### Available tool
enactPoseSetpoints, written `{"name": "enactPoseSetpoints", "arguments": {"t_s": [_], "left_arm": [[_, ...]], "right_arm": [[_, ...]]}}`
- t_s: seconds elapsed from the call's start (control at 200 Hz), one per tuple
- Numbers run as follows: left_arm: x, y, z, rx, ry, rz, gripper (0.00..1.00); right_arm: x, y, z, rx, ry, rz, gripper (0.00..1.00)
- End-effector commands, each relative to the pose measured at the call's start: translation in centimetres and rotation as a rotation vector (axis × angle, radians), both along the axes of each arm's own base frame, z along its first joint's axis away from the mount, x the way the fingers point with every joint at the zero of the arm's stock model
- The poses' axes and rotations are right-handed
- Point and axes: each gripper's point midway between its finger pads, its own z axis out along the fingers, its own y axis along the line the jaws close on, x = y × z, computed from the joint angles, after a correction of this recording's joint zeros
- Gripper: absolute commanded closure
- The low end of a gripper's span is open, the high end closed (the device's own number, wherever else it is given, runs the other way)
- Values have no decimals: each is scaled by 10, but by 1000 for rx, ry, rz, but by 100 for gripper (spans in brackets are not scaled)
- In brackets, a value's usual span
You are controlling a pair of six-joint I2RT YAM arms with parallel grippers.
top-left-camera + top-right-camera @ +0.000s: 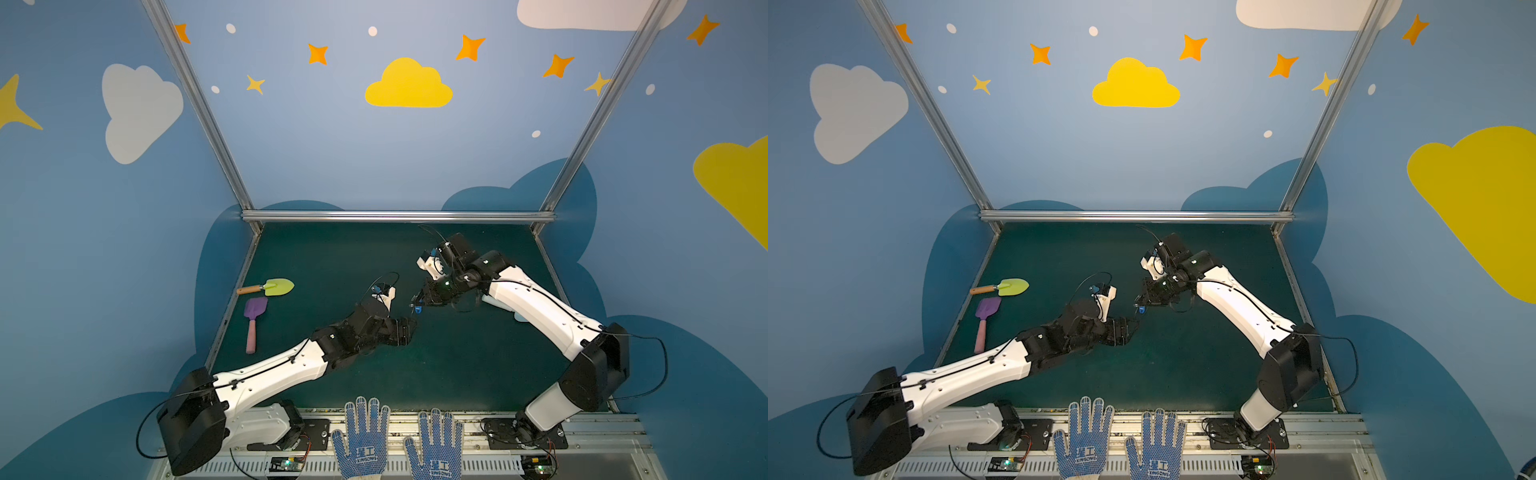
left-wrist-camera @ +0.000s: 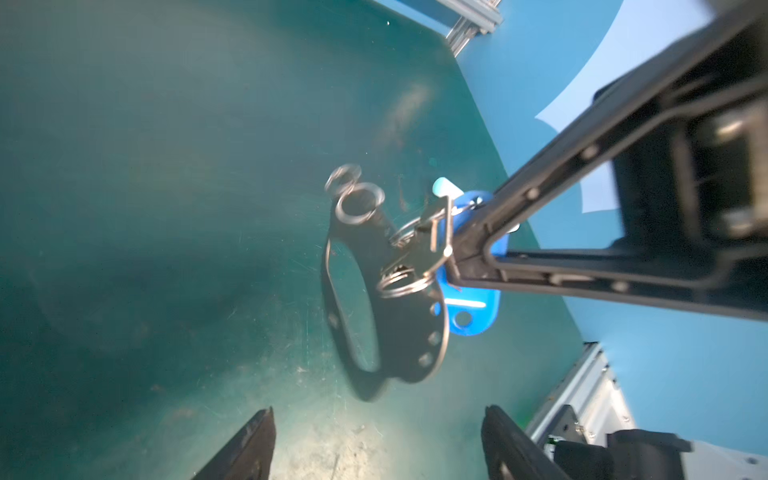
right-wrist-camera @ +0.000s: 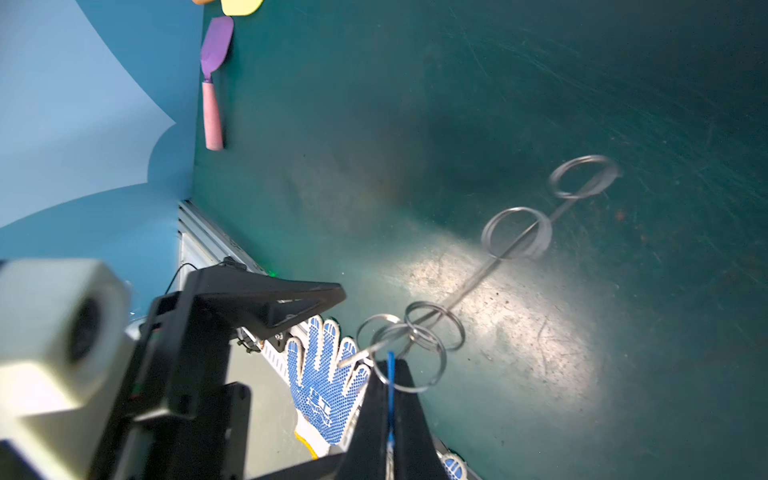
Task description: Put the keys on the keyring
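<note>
There's the right claw clamped on the keys, keyring dangling with them over the green tabletop; left claw gapes wide just beside, touching nothing. Blue cloud-painted walls surround.

You see blue walls all around you, with a yellow cloud, white clouds and orange stars stuck on. Shiny metal bars frame the dark green table top. A bright patch of light sits on it.
</note>
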Motion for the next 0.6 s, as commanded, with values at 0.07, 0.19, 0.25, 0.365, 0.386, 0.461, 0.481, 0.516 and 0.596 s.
{"name": "enactPoseSetpoints", "arguments": {"t_s": [0.07,0.19,0.25,0.365,0.386,0.461,0.481,0.516,0.596], "left_arm": [[1,-12,16,3,-89,-30,20],[10,-3,6,65,-90,26,23],[14,0,3,85,-98,49,29],[23,7,1,131,-119,99,45],[25,10,1,137,-122,115,49],[30,19,2,160,-133,171,54],[31,20,3,164,-140,178,58],[32,21,6,170,-152,179,69],[33,23,12,178,-171,171,85]], "right_arm": [[-2,2,20,70,-24,-7,100],[-3,4,26,97,-23,-9,100],[-5,5,29,114,-22,-12,100],[-8,4,35,136,-25,-13,100],[-8,3,36,138,-26,-15,100],[-10,2,39,151,-25,-14,100],[-11,1,39,153,-21,-14,100],[-13,1,39,159,-15,-12,100],[-15,0,41,177,-5,-12,100]]}}
